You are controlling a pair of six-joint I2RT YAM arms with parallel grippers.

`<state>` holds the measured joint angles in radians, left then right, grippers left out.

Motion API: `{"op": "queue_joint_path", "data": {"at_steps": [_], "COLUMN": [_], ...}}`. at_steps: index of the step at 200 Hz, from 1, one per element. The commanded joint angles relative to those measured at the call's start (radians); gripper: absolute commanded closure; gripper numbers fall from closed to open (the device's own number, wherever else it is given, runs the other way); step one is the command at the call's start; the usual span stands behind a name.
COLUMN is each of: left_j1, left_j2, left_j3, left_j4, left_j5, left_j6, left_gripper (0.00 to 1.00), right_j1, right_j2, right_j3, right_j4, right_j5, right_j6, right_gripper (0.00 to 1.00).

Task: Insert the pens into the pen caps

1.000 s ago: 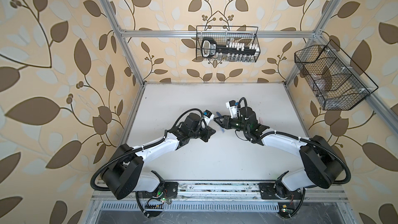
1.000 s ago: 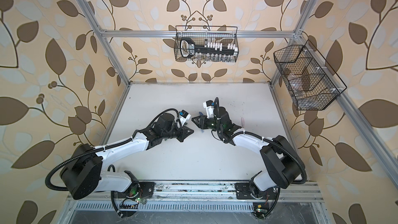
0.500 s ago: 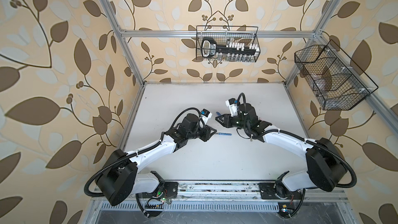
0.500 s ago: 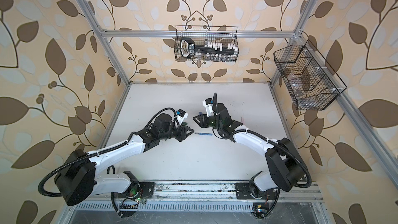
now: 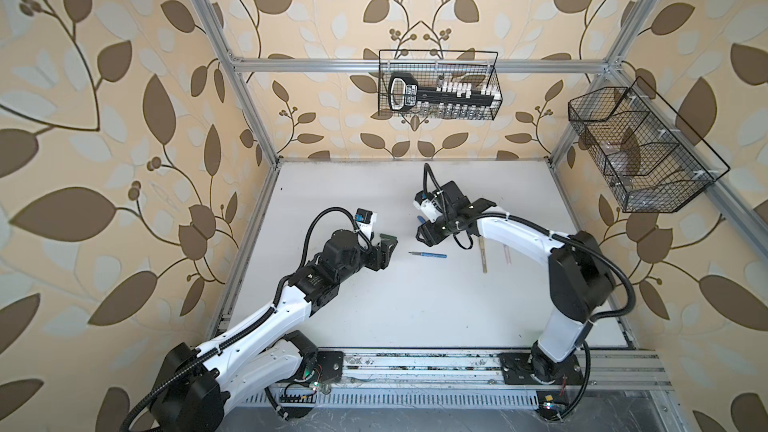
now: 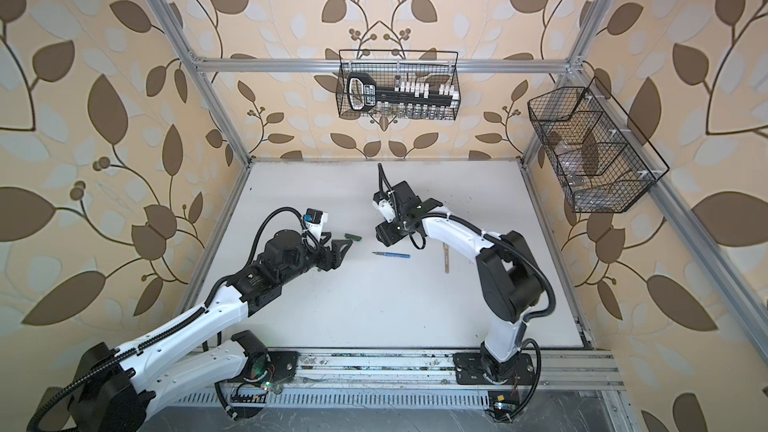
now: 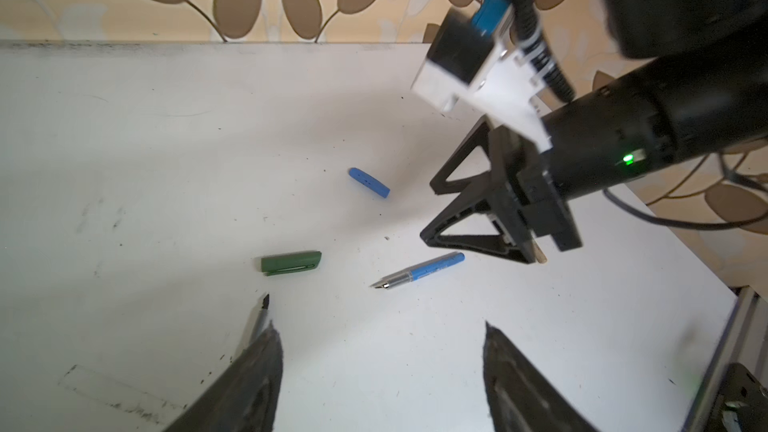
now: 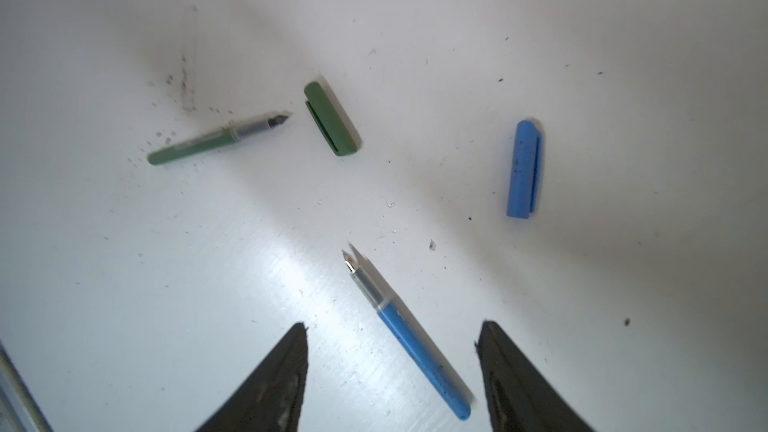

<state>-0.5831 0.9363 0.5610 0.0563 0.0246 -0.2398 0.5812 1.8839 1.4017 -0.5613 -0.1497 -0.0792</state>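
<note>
Capping is undone: blue pen (image 8: 415, 351) and green pen (image 8: 208, 141) lie bare, apart from blue cap (image 8: 523, 170) and green cap (image 8: 331, 118), while left gripper (image 7: 379, 328) and right gripper (image 8: 392, 326) gape empty.

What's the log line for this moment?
left end effector: open, empty | right end effector: open, empty | blue pen: uncapped, on table | blue cap: loose | green pen, green cap: apart

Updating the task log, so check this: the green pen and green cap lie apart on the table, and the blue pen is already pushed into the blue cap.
Not right. The right wrist view shows the blue pen uncapped, with the blue cap lying apart from it. The green pen and green cap do lie apart on the table.
</note>
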Motion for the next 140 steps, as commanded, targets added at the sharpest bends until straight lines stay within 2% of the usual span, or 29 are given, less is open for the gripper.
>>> {"op": "queue_joint_path", "data": {"at_steps": [1,31,68,92,140], "left_j1": [0.008,0.008,0.010,0.011,0.010], "left_j2": [-0.007,-0.007,-0.032,-0.047,-0.066], "left_j3": [0.000,0.003,-0.007,-0.014,-0.019], "left_j4": [0.030,0.027,0.027,0.033,0.027], "left_j5": [-0.030,-0.026,-0.038,-0.046,-0.061], "left_j6": [-0.012,-0.016,-0.017,-0.021,-0.020], "left_gripper": [0.20,0.16,0.09,0.06,0.05], "right_j1": [0.018,0.048,0.077,0.085,0.102], "right_j2": [0.106,0.228,0.257,0.262,0.290], "right_j3": [0.139,0.256,0.250,0.235,0.226], "right_j4": [-0.182,-0.302,-0.312,-0.309,-0.301], "right_j5": [0.013,0.040,0.123,0.137,0.188], "right_j6": [-0.188,-0.235,-0.241,-0.240,-0.228], "right_gripper": [0.35,0.36,0.37,0.38,0.44]}}
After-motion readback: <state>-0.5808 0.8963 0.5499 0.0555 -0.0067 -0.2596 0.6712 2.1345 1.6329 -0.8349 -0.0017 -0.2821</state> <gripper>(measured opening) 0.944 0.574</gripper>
